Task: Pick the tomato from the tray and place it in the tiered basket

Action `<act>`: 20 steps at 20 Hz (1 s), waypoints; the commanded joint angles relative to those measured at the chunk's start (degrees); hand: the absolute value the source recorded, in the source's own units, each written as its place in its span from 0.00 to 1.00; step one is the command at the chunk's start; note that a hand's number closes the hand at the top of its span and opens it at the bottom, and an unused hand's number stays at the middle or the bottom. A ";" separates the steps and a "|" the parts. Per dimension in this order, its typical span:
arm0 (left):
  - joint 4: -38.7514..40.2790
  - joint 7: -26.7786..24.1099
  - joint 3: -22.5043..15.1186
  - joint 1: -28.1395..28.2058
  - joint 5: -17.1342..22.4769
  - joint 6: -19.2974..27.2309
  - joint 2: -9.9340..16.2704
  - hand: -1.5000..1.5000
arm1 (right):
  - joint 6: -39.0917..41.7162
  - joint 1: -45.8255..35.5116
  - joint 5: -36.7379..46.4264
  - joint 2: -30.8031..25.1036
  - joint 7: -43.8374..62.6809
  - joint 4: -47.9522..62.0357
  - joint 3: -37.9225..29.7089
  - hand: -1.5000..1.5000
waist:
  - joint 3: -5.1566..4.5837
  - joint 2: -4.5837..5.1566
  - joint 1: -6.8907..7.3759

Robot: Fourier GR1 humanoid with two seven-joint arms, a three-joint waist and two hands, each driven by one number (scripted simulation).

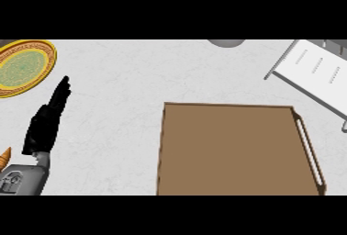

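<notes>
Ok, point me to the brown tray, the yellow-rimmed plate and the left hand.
Brown tray (230,151): head view, on its bare floor.
Yellow-rimmed plate (24,66): head view, on its green centre, at the upper left.
Left hand (47,120): head view, on the black palm, fingers straight and pointing up the counter.

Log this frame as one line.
left hand: open, resting | right hand: not in view | brown rectangular tray: no tomato visible | white tiered basket: top right

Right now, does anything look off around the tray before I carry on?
Yes. The brown tray shows no tomato, and the right hand is out of view. The white tiered basket sits at upper right. The left hand rests open at the left edge. Nothing looks spilled or damaged.
</notes>
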 commanded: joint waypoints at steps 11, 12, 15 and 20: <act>0.21 2.00 1.51 -1.80 -1.49 -1.02 -0.78 0.50 | -1.46 6.26 -12.36 0.05 -2.96 -0.47 -11.63 0.00 | 0.01 -0.02 -0.10; 2.88 0.63 1.64 -1.39 -2.12 -0.59 -1.16 0.50 | -5.40 9.11 -13.83 0.64 -4.25 -2.85 -12.77 0.00 | -0.01 -0.20 -0.81; -2.62 1.83 1.41 1.13 -1.61 -0.56 -1.60 0.50 | -11.90 10.66 -14.29 2.25 -5.52 -5.64 -13.13 0.00 | 0.02 -0.30 -0.27; -0.19 0.01 1.62 0.60 -2.61 -0.85 -2.34 0.50 | -19.23 13.54 -16.00 2.75 -7.57 -10.11 -14.58 0.00 | -0.01 -0.27 -0.79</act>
